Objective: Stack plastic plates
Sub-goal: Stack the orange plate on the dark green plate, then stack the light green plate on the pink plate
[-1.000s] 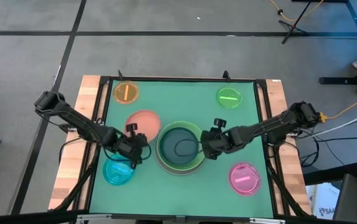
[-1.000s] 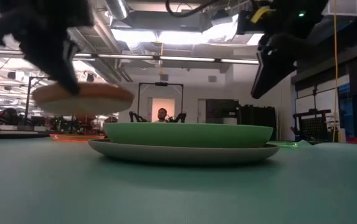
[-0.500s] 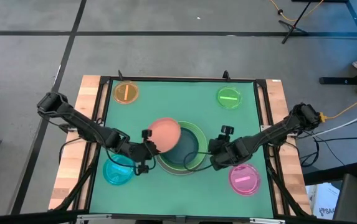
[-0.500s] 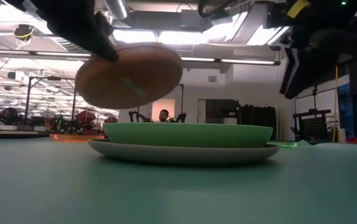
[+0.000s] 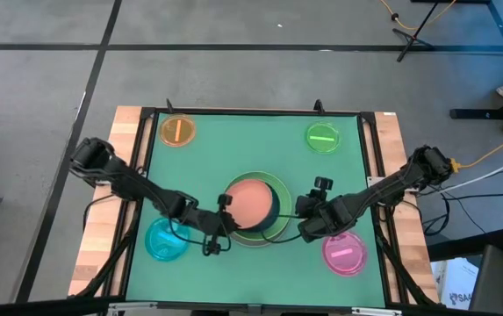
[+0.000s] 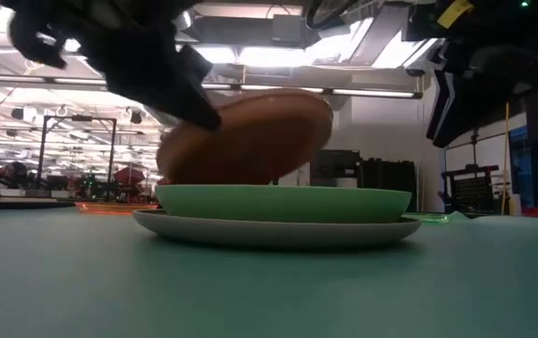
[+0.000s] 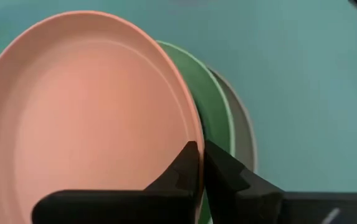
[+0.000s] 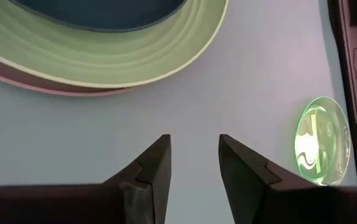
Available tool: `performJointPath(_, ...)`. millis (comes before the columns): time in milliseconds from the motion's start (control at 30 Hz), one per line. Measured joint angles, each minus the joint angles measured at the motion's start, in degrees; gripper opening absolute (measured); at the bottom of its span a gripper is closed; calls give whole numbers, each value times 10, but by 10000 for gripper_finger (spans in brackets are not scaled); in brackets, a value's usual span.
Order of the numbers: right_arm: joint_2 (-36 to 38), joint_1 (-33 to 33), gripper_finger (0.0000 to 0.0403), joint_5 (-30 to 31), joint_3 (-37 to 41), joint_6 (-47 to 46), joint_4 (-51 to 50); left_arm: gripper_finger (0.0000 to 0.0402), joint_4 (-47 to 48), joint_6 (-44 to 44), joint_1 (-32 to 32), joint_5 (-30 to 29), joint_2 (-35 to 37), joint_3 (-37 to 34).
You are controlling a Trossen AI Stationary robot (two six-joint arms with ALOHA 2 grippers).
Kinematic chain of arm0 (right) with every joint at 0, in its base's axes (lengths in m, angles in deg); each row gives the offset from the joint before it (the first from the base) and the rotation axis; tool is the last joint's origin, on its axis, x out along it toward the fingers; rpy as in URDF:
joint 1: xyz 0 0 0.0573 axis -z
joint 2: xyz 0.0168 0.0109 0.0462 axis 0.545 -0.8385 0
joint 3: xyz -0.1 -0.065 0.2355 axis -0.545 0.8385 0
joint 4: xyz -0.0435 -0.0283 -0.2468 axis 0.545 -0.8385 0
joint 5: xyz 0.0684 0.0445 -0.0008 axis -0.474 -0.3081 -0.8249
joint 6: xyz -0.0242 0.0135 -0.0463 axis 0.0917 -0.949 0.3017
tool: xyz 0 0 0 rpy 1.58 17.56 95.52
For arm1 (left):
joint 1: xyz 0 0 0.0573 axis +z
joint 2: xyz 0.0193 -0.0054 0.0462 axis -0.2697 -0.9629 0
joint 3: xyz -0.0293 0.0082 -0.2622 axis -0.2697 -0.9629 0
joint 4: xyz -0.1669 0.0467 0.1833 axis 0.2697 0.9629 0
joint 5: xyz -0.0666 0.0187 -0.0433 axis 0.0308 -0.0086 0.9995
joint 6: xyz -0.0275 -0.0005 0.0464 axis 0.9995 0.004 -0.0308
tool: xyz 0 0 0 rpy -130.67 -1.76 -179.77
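I see the grey-white plate [image 6: 278, 230] under the light green plate [image 6: 283, 202] mid-table, the smooth round salmon plate [image 5: 251, 201] tilted over them, its rim pinched by my left gripper [image 7: 198, 163]. Half a second ago it hung farther left. My right gripper [image 8: 194, 158] hovers spread beside the stack.

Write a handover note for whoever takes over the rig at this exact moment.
Left gripper: shut on the salmon plate, holding it tilted over the central stack, not yet released.
Right gripper: open and empty, over the mat between the stack and the pink plate.
Stack so far: grey-white plate at the bottom, light green plate on it, dark green plate inside.
Left: set the salmon plate down, then add the small ones: the cyan plate, pink plate, orange plate and small green plate, all lying separately on the mat.
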Motion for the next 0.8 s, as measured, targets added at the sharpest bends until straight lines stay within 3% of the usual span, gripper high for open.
performJointPath(600,0,1,124,8,0,-10,3,26,-17,17,30,21,-36,0)
performJointPath(800,0,2,124,10,0,-9,-3,75,-16,35,33,22,-36,0)
